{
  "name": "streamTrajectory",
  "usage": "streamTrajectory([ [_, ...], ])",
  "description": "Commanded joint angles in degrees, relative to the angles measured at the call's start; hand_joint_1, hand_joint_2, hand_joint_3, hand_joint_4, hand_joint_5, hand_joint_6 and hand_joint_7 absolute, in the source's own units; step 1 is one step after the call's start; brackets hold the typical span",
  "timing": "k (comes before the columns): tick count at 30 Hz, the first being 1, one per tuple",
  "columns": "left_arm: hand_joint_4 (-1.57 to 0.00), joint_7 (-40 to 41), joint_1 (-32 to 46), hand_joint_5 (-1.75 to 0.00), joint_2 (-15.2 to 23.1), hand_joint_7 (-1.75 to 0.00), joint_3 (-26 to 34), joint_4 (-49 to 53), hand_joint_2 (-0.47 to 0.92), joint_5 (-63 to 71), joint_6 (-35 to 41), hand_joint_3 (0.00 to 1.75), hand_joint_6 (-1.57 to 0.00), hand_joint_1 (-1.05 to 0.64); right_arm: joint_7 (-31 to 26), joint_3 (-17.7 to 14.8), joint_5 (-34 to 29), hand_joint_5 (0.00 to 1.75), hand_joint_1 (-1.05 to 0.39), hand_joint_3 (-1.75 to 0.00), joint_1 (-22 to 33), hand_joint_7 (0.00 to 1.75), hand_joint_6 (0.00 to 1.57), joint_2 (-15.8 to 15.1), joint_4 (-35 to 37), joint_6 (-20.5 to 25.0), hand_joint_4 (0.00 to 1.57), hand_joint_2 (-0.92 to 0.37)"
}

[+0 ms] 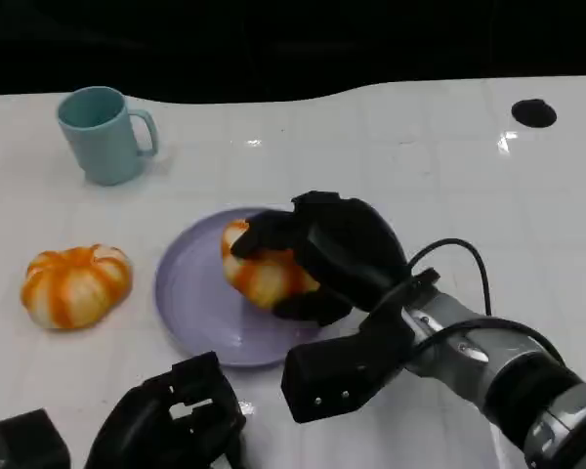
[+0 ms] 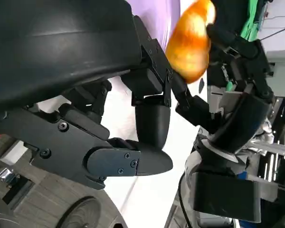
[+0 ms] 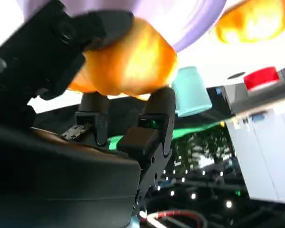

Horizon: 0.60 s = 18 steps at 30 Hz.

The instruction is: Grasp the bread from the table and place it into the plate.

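Observation:
An orange-and-white striped bread (image 1: 264, 278) is over the right part of the purple plate (image 1: 190, 293), and my right hand (image 1: 337, 249) grips it from the right with fingers wrapped over its top and underside. I cannot tell whether it touches the plate. The right wrist view shows the same bread (image 3: 128, 61) between the black fingers (image 3: 61, 47), against the plate (image 3: 190, 19). From the left wrist view the bread (image 2: 190, 45) hangs in the right hand (image 2: 237, 61). My left hand (image 1: 171, 420) lies near the table's front edge, holding nothing.
A second striped bread (image 1: 75, 283) lies on the table left of the plate. A teal mug (image 1: 103, 132) stands at the back left. A dark round mark (image 1: 533, 112) sits at the back right. The black block (image 1: 29, 440) at the front left corner is part of my left arm.

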Motion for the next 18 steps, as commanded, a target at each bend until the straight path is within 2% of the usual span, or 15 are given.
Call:
streamTrajectory([
  [1,-0.79,0.07,0.3,-1.75,0.65,-1.47,0.29,0.12,0.8,0.17,-0.95,0.45,-0.73,-0.61,4.0,0.01,0.75,0.48,-0.37,-0.37,0.45,0.06,0.6,-1.31,-2.67,1.65,0.4,-0.74],
  [4,-0.79,-0.04,0.27,-1.75,0.64,-1.47,0.29,0.19,0.8,0.04,-0.98,0.45,-0.73,-0.6,5.14,-0.1,0.87,0.41,-0.39,-0.26,0.98,0.02,0.59,-1.61,-3.95,2.24,0.38,-0.8],
  [8,-0.79,0.46,0.23,-1.75,0.56,-1.47,0.19,0.09,0.8,0.34,-0.73,0.45,-0.73,-0.6,10.05,-0.77,2.6,0.41,-0.45,-0.09,3.02,0.0,0.54,-3.27,-7.73,2.24,0.33,-0.89],
  [18,-0.79,0.42,0.05,-1.75,0.27,-1.47,0.13,0.32,0.8,0.16,-0.71,0.45,-0.73,-0.61,15.38,-3.58,5.41,0.43,-0.48,-0.05,10.32,0.0,0.54,-8.2,-20.26,2.04,0.31,-0.92],
])
